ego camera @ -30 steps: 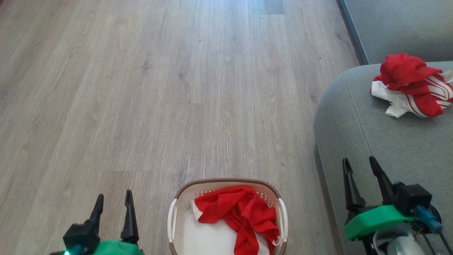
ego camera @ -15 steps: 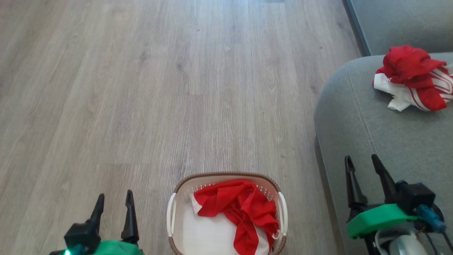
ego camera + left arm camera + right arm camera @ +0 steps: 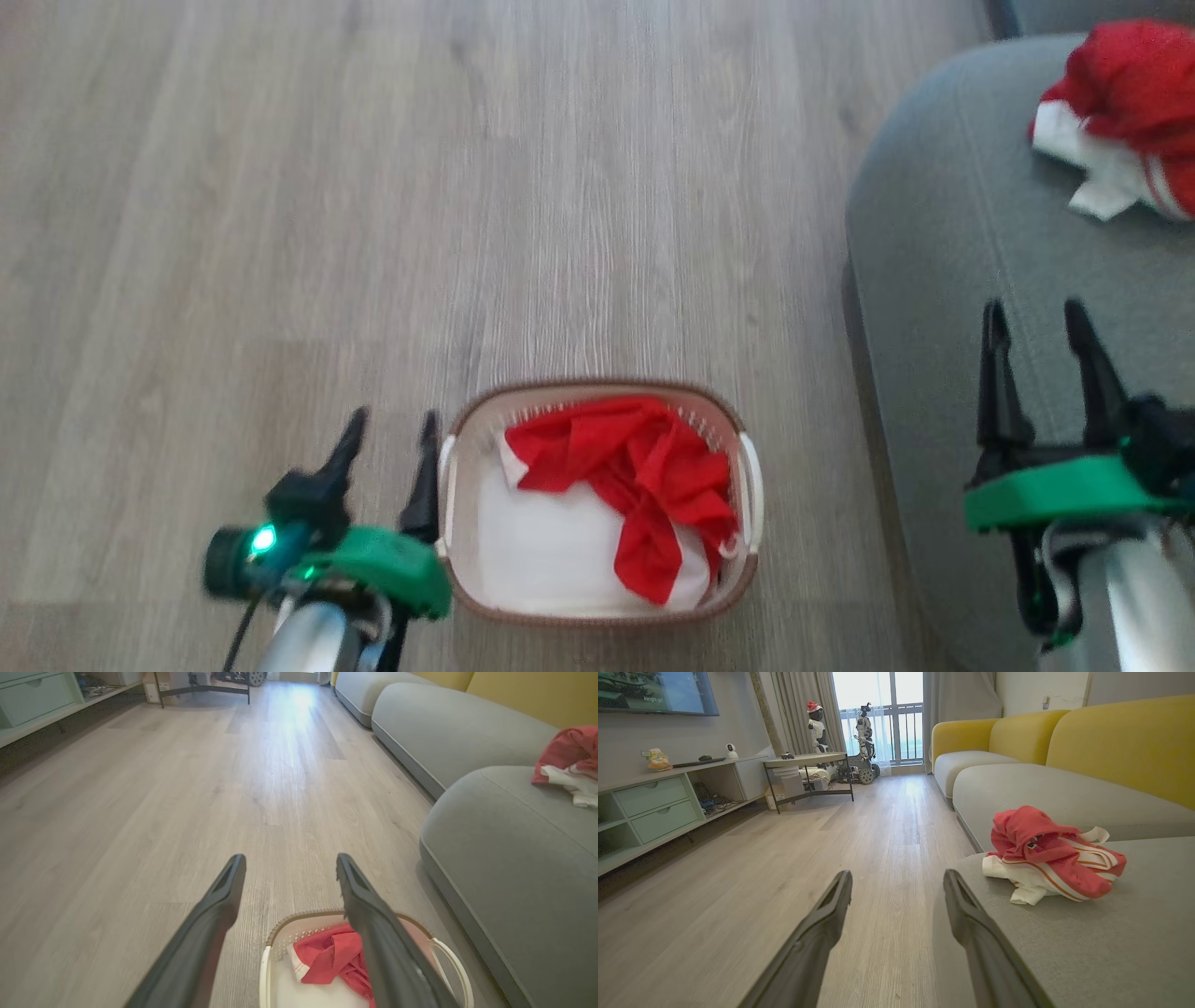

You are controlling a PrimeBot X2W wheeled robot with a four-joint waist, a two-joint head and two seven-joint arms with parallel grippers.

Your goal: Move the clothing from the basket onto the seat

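Since a second ago the head camera has tipped downward, so the whole scene has slid up the view. Beyond that, the left gripper [image 3: 394, 418] has closed in on the basket [image 3: 597, 384] and now sits at its 9 o'clock, the nearer finger just beside the white handle [image 3: 446, 467]; whether they touch I cannot tell through the blur. Its fingers are apart and hold nothing. The right gripper [image 3: 1034, 308], at 4 o'clock in the head view, is likewise spread and empty, over the edge of the grey seat [image 3: 934, 261]. The basket stands on the wooden floor [image 3: 373, 187] at 6 o'clock. The clothing [image 3: 644, 462] left in it is a bunched red piece lying over white fabric, heaped toward the basket's 2 o'clock side. One garment [image 3: 1130, 93] already lies on the seat at 2 o'clock. The step in hand looks to be the left arm's reach into the basket. To do it well, I would lift the fingertips over the brown rim first, not slide in sideways, since the handle or perforated wall could catch a finger and shove the light basket. Then come down on the thick red bunch, pinch a fold deep enough that the thin cloth won't slip, and raise it straight up until the trailing ends clear the rim before swinging toward 3 o'clock.
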